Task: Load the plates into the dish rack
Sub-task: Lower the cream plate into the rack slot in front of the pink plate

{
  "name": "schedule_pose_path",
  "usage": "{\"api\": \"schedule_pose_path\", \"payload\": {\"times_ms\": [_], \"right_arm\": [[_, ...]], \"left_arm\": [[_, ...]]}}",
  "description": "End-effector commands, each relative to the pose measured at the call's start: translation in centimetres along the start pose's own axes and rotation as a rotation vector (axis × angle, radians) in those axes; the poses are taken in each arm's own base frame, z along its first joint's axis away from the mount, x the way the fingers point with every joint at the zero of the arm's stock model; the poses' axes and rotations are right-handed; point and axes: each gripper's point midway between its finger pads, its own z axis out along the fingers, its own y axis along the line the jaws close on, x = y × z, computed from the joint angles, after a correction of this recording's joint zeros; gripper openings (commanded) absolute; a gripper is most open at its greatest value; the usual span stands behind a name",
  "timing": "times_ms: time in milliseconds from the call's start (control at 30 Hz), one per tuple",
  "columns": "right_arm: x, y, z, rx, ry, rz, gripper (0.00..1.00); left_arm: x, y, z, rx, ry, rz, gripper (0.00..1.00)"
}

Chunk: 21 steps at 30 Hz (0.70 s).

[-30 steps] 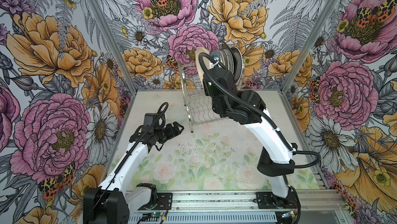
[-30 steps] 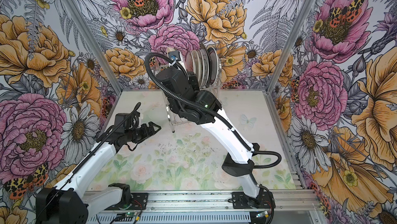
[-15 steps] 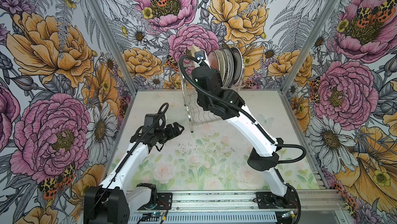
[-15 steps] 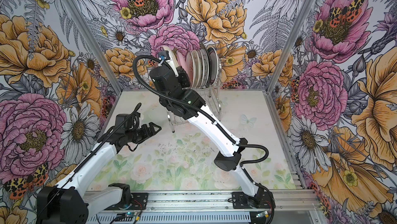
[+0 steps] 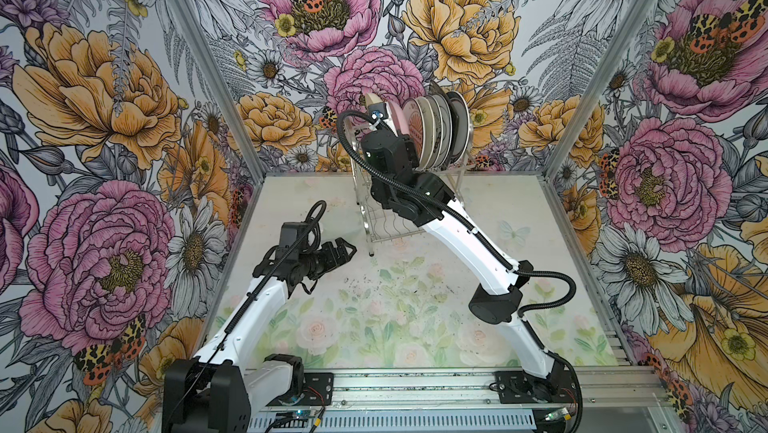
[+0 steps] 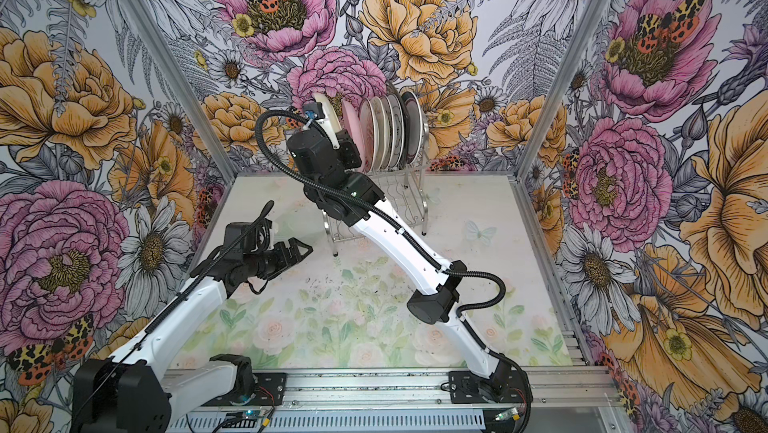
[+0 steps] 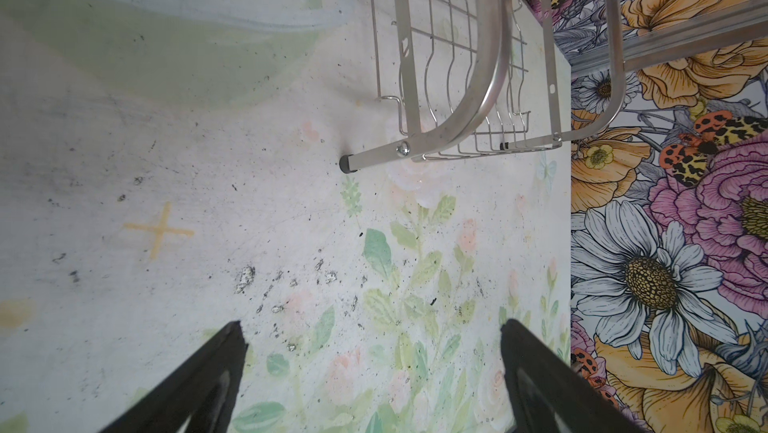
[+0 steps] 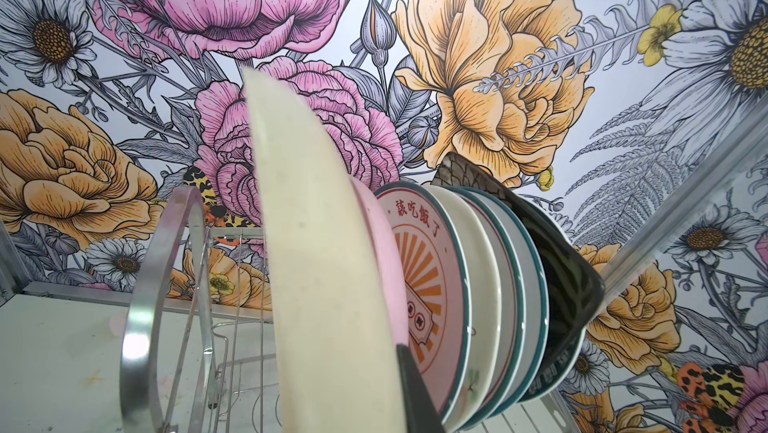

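Note:
My right gripper (image 8: 365, 404) is shut on a plain cream plate (image 8: 316, 264), held on edge over the top tier of the dish rack (image 5: 386, 223). One black finger (image 8: 415, 393) lies between it and a pink plate (image 8: 382, 252). Beyond the pink one stand a sunburst plate (image 8: 428, 277), teal-rimmed plates (image 8: 505, 268) and a black square plate (image 8: 569, 285). In both top views the cream plate (image 5: 372, 99) (image 6: 326, 113) is at the left end of the row. My left gripper (image 5: 347, 249) (image 7: 370, 335) hovers open and empty above the mat, left of the rack's foot (image 7: 345, 163).
The rack's arched steel frame (image 8: 137, 327) rises close beside the cream plate. Its lower tier (image 7: 457, 56) holds no dishes that show. Floral walls (image 5: 124, 119) close in the mat (image 5: 395, 327) on three sides. A yellow cross (image 7: 160, 232) marks the mat.
The right arm has carried the cream plate leftward along the rack's top to the left end of the row. The left arm has stayed in place with its gripper open.

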Motion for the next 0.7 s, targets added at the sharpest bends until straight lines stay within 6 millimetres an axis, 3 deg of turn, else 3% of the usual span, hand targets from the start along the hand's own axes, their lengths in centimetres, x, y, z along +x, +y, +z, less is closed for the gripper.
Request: {"api": "schedule_pose_path", "payload": {"times_ms": [0, 667], "right_arm": [[-0.4, -0.2, 0.9, 0.012, -0.021, 0.059, 0.04], [3.4, 1.8, 5.0, 0.026, 0.028, 0.051, 0.03]], "left_arm": [[-0.1, -0.1, -0.2, 0.019, -0.019, 0.002, 0.96], [0.1, 0.3, 0.1, 0.017, -0.026, -0.016, 0.97]]}}
